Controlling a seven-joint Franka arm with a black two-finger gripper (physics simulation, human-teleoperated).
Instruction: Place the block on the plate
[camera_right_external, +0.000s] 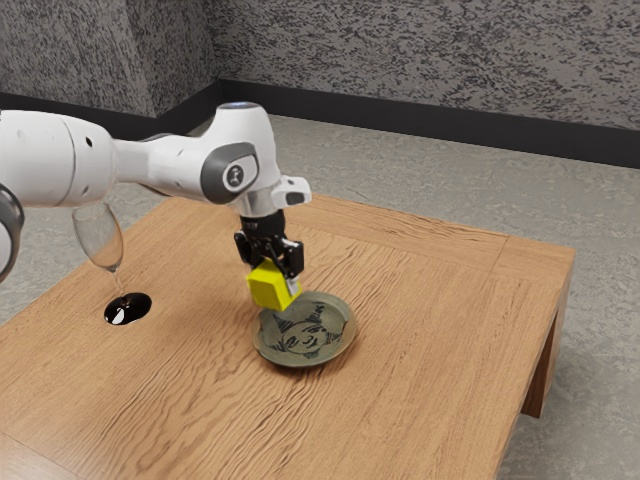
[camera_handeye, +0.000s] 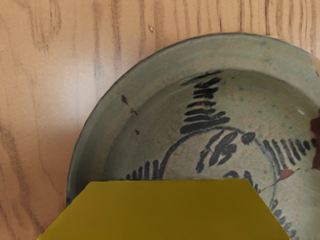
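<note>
Speckled gray walls (camera_right_external: 420, 60) stand behind your wooden table (camera_right_external: 430, 320). Your black gripper (camera_right_external: 274, 276) has its two fingers closed on the yellow block (camera_right_external: 269, 288), parted by its width; it hangs directly beneath the hand, above the painted plate (camera_right_external: 337, 342).

On my wooden table (camera_right_external: 440, 330): grey-green patterned plate (camera_right_external: 335, 340), face up; upright wine glass (camera_right_external: 127, 309), well apart, toward the exterior view's left.

Soft, even light brightens the worktop (camera_right_external: 430, 330). Just beside the plate (camera_handeye: 115, 90), pale glare whitens the wood; above the plate, the block (camera_handeye: 170, 210) looks dull and shaded in the wrist view.
</note>
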